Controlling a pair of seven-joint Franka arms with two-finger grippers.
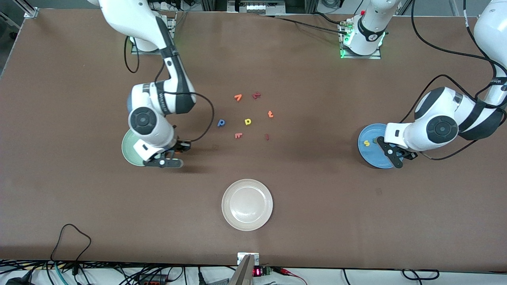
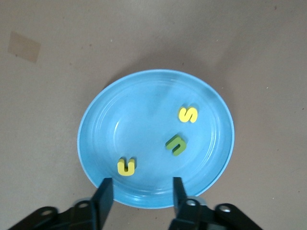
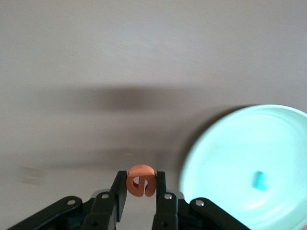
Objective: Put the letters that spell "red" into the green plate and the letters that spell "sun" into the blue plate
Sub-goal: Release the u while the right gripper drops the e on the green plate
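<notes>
Right gripper (image 3: 140, 194) pinched the small orange foam "e" (image 3: 140, 181) just short of the pale mint-green round plate (image 3: 230, 158), teal "r" (image 3: 259, 180) already inside. Best carried over the middle before release. Left gripper (image 2: 142, 192) hung open, empty, above the bright blue round plate (image 2: 144, 105) holding "s", "u", "n".

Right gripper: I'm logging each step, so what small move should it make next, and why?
Probably carry the orange "e" over the green plate and release. The right gripper holds it over bare table beside the plate's rim, and only the teal "r" lies inside.
</notes>
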